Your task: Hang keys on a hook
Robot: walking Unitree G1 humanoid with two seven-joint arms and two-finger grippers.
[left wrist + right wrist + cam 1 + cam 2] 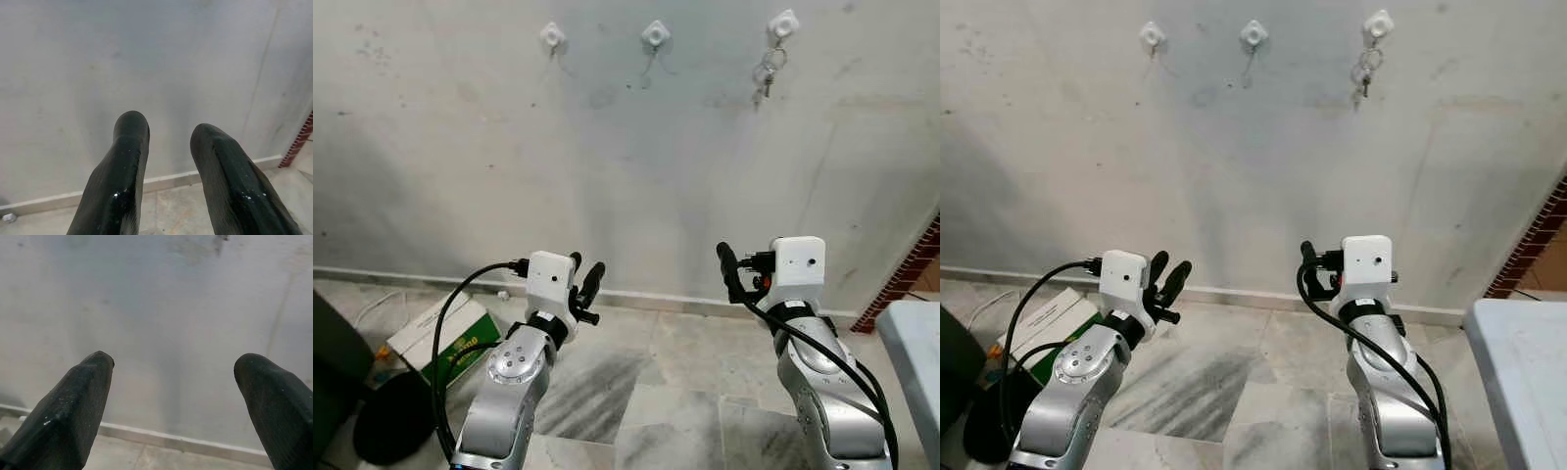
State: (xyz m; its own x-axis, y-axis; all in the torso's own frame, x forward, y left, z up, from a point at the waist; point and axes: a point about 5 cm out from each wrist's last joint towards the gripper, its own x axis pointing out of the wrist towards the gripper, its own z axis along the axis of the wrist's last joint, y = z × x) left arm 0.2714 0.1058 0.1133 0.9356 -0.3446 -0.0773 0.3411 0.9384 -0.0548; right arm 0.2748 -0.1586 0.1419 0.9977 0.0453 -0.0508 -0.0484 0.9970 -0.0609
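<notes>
A small bunch of silver metal keys on a ring (766, 74) hangs from the rightmost white square wall hook (783, 23) on the stained grey plaster wall (626, 147), with the key blades dangling just below the hook. The middle white hook (655, 34) and the leftmost white hook (552, 37) carry nothing. By how things lie, the hanging itself looks done, and the step in hand is to get clear of the wall cleanly.

The left gripper (584, 284) is held low, well below the hooks, its two black fingers (122, 171) slightly apart with nothing between them. The right gripper (176, 396) is also low, near the skirting line, its black fingers (73, 401) spread wide and empty.

To finish well, the arms should probably come down and back along a line away from the wall rather than sweeping upward or sideways near the rightmost hook, since a brush against the ring could lift it off. A last look at whether the ring sits fully over the hook's bend would be wise. On the marble-patterned floor (646, 392) a green and white cardboard box (445, 343) lies to the left, worth minding when stepping back
</notes>
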